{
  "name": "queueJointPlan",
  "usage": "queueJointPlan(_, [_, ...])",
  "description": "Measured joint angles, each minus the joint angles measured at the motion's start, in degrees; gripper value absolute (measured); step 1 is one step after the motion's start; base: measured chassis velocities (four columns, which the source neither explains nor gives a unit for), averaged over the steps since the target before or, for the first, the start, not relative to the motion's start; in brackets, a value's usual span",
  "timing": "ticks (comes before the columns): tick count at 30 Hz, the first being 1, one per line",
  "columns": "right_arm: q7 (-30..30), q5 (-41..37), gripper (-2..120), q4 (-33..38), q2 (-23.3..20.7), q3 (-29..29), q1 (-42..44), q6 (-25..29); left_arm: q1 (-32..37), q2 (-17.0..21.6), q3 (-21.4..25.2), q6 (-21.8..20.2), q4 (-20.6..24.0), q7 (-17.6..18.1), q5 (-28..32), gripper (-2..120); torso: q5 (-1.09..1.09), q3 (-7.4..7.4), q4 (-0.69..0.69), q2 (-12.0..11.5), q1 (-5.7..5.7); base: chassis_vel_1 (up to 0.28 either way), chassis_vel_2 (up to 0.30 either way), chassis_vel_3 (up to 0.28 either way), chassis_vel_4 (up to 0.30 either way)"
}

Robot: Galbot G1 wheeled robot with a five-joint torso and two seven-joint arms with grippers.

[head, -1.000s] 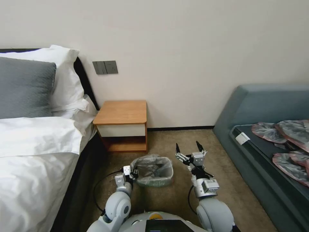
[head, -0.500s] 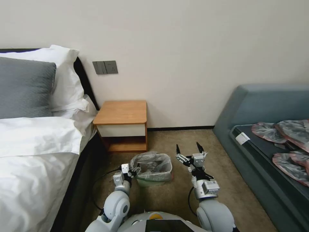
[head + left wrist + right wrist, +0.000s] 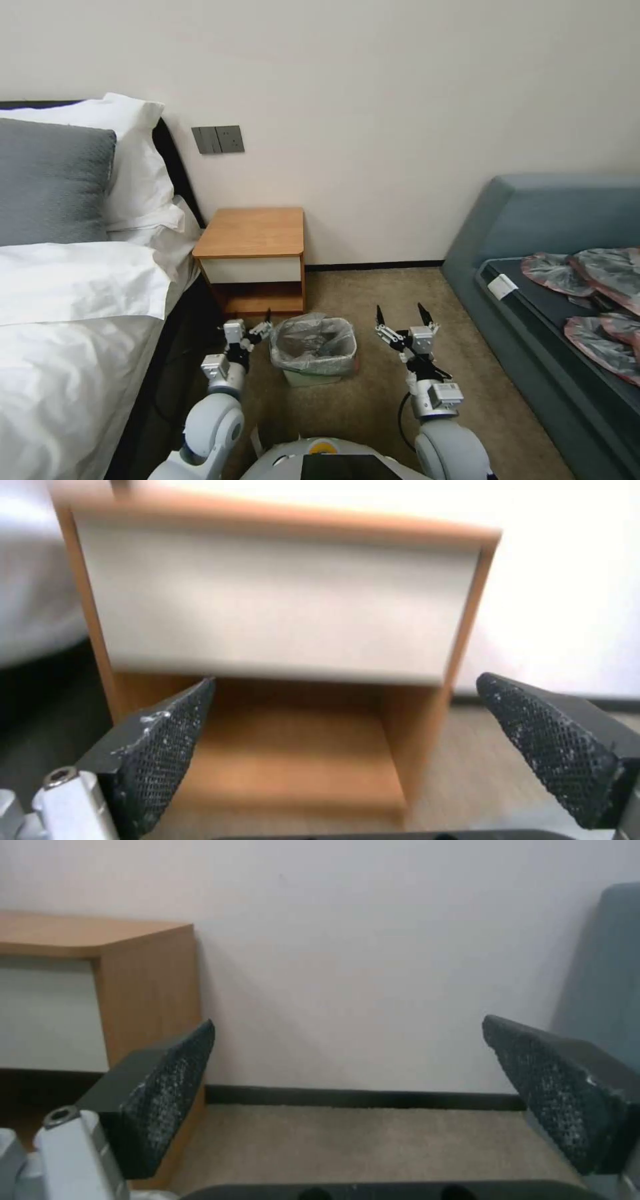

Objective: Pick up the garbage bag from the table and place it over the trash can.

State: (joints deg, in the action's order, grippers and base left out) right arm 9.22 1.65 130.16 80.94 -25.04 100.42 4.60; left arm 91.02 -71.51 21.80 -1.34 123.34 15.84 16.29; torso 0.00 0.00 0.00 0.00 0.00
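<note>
The garbage bag (image 3: 313,335) lines the trash can (image 3: 305,379), its crinkly grey plastic folded down over the rim. The can stands upright on the carpet in front of the table (image 3: 252,232). My left gripper (image 3: 261,324) hangs open just left of the can's rim, apart from the bag. In the left wrist view the left gripper (image 3: 345,680) faces the table's white drawer front (image 3: 280,600) and low shelf, with nothing between the fingers. My right gripper (image 3: 402,313) stands open to the right of the can; in its wrist view the right gripper (image 3: 348,1020) faces the wall, also holding nothing.
A bed (image 3: 73,320) with white linen and pillows runs along the left. A grey-blue sofa (image 3: 547,220) on the right carries several flattened grey-pink bags (image 3: 593,273). Bare carpet (image 3: 373,400) lies around the can and between my arms.
My left gripper let go of the bag's left rim, opened and drew back to the left toward the table. The can stopped tilting and stands upright. The right gripper shifted slightly right.
</note>
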Motion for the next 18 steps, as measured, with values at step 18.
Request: queueJointPlan(18, [-1.54,-0.68,100,7.17,3.8,-2.31,11.8,5.48,16.54,-4.6,16.33,8.0,12.02,-15.94,0.89,100,-0.03,-0.01,-0.02,0.0,0.0,0.0,0.0,0.0,0.0])
